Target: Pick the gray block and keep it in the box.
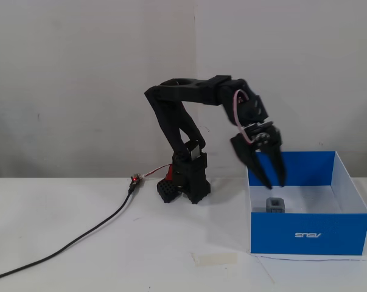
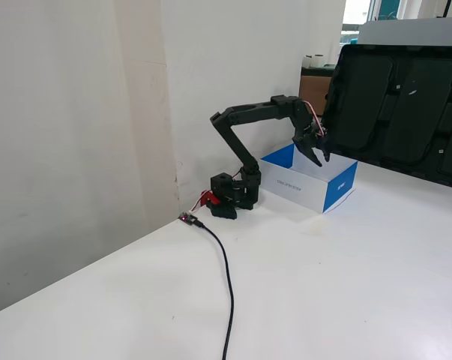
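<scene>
The small dark-gray plastic cube sits on the white floor of the blue cardboard box, near its front wall, directly beneath the black two-finger gripper, fingers slightly parted and empty.

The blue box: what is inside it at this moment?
The gray block lies on the white floor of the box, near its left wall in this fixed view. The gripper hangs above it, empty. The front wall hides the floor's nearest part.

Small dark-gray plastic cube: inside the blue cardboard box, near its left wall in a fixed view.
Box: on the white counter, right of the black arm base.
End effector: above the cube.
</scene>
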Robot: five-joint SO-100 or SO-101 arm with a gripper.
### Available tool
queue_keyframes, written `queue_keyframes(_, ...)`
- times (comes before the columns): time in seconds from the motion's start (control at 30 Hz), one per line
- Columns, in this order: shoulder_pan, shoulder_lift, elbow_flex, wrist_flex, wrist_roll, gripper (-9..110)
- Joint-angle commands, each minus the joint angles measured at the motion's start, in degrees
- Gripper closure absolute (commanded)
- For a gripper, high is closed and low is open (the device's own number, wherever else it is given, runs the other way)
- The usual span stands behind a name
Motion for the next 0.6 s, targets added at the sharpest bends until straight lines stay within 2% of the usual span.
queue_keyframes(0.0,10.4,7.3,1.1,-0.9,-2.7,100)
queue_keyframes(0.4,42.5,15.4,4.0,-1.9,-4.4,101)
queue_keyframes(0.57,52.9,21.4,11.9,-6.9,-4.4,101)
